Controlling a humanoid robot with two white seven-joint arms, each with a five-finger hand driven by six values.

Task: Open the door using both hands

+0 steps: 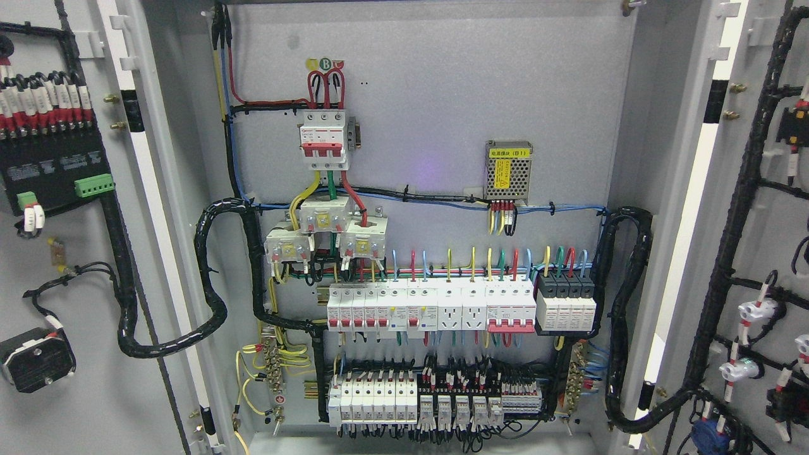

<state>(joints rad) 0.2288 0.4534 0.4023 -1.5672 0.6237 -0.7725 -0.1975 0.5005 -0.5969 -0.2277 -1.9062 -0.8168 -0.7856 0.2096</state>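
Observation:
A grey electrical cabinet fills the head view, and both of its doors stand wide open. The left door (82,316) swings out at the picture's left, its inner face carrying a black terminal module and wiring. The right door (758,253) swings out at the right, with black cable looms and small white components on it. Between them the back panel (430,95) shows a red-and-white main breaker (323,139), rows of white breakers (430,309) and coloured wires. Neither of my hands nor either arm appears anywhere in the picture.
Thick black cable bundles (215,278) loop from the cabinet body to each door near the hinges. A small metal power supply (509,170) with a yellow label sits at the upper right of the panel. Terminal blocks (436,398) line the bottom.

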